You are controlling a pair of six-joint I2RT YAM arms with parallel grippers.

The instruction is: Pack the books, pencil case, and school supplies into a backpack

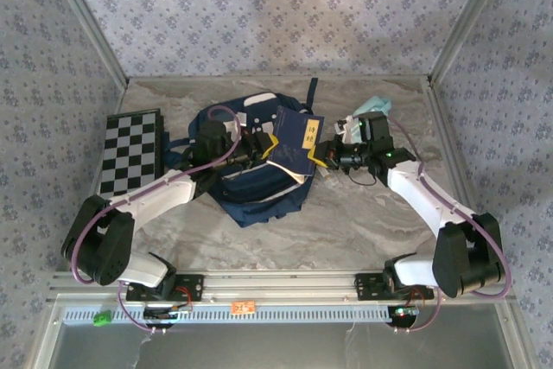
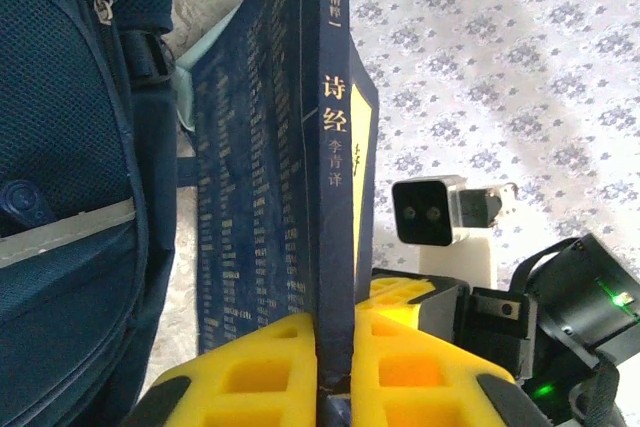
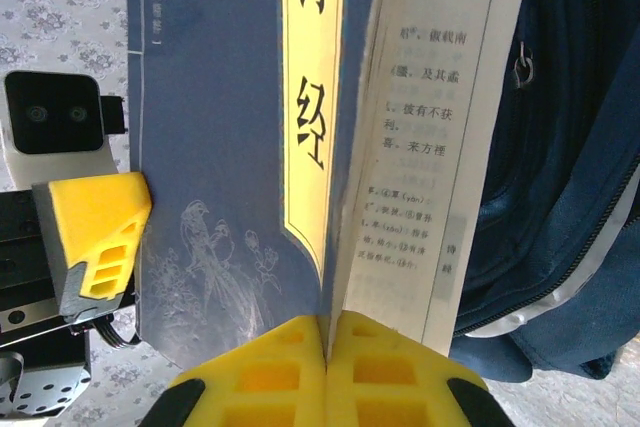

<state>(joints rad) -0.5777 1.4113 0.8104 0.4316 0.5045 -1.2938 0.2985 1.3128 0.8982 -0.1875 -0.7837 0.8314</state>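
Both the left gripper (image 2: 335, 347) and right gripper (image 3: 327, 337) clamp one thin navy book (image 1: 298, 140) over the navy fabric backpack (image 1: 251, 192), where opposing pulls could tear it.

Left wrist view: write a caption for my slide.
The left claw clamps the navy book at its spine, with the backpack alongside.

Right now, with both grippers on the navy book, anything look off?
Yes: the navy book is splayed open. The right gripper seems to pinch only its cover, pages fanning away; the left gripper clamps the spine.
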